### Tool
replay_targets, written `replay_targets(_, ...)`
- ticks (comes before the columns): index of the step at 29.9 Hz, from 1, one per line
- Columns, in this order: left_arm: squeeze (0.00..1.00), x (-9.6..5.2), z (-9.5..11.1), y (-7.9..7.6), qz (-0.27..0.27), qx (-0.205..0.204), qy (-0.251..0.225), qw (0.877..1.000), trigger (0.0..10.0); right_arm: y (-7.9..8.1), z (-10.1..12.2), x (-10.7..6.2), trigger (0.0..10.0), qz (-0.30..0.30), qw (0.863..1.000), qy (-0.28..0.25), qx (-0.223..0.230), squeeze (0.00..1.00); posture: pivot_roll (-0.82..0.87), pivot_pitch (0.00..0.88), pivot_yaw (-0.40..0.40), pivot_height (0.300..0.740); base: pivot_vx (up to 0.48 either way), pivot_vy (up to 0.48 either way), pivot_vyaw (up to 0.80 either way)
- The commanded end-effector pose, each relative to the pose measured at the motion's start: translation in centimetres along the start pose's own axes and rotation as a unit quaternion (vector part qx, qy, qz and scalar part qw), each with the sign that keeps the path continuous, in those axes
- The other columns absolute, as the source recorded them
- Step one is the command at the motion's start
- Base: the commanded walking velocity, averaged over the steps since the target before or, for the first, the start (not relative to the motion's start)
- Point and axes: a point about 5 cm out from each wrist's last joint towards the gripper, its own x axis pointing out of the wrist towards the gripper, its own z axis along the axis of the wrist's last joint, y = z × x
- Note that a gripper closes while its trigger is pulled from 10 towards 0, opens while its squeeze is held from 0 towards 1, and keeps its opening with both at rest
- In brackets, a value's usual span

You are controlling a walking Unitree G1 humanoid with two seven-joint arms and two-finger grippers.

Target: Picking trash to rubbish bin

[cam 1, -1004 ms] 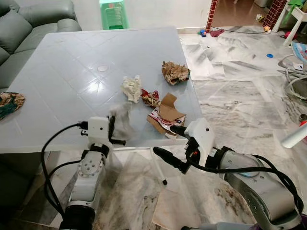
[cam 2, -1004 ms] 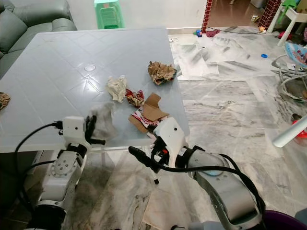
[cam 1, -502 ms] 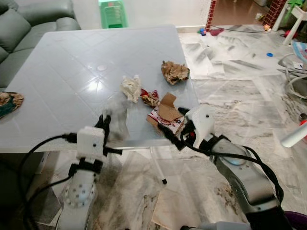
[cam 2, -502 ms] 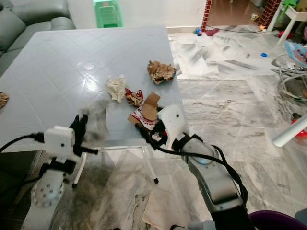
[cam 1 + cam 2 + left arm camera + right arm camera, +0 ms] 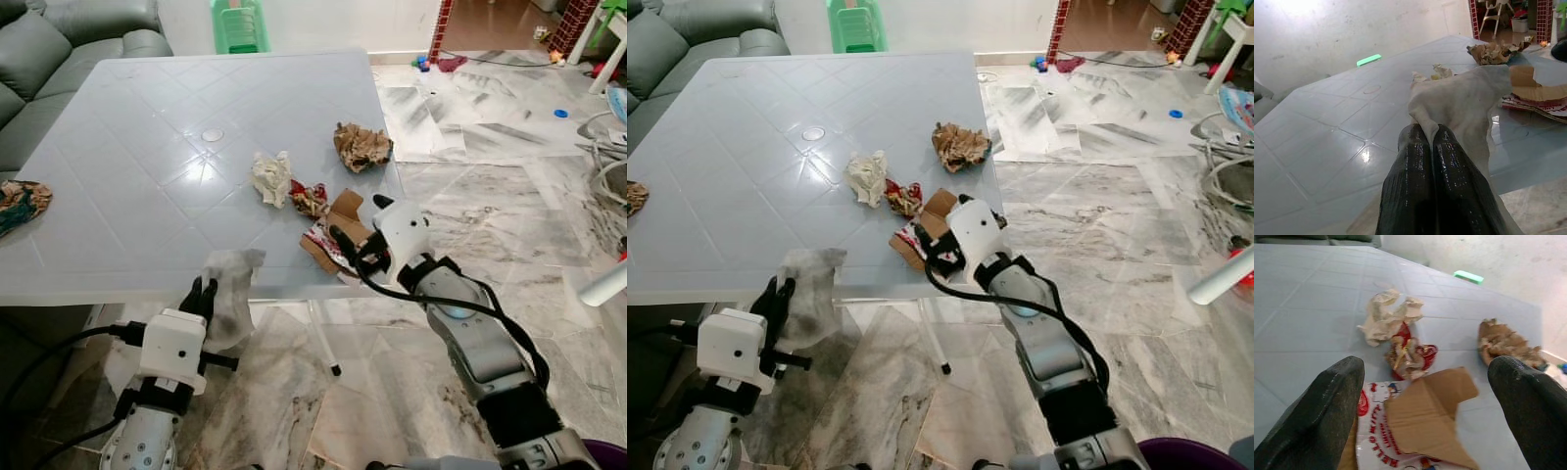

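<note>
right gripper (image 5: 1425, 396) jaws wide over cardboard scrap (image 5: 1425, 406); should drop square, then pinch. left gripper (image 5: 1432, 137) clamps tissue (image 5: 1464, 98).

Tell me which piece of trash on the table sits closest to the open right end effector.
The torn cardboard box, lying between the right end effector fingers at the table edge; the red wrapper, white paper and brown paper lie farther back.
</note>
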Motion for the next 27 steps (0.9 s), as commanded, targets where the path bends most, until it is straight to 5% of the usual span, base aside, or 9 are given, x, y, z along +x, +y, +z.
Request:
replay_targets(1,0.0,-0.1,0.4,-0.1,-0.005,0.006,-0.002,1.0,0.0,0.3,-0.2,0.4,10.0,0.02,1.0,0.0,0.008,0.0,0.06,0.127,-0.002,0.74,0.0,0.0,0.0)
replay_targets(6,0.0,0.0,0.4,-0.4,-0.008,0.001,0.0,1.0,0.0,3.1,-1.5,1.1,10.0,0.121,0.992,0.022,0.019,0.0,0.07,0.126,-0.004,0.74,0.0,0.0,0.0)
replay_targets(20,0.0,0.0,0.7,-0.4,0.0,0.001,0.002,1.0,0.0,2.4,-2.2,3.9,10.0,0.054,0.997,0.051,-0.034,0.0,0.09,0.121,-0.018,0.74,0.0,0.0,0.0)
replay_targets(27,0.0,0.2,0.7,-0.4,0.002,-0.002,0.002,1.0,0.0,2.5,-2.9,4.6,10.0,0.041,0.996,0.081,-0.012,0.0,0.09,0.122,-0.022,0.74,0.0,0.0,0.0)
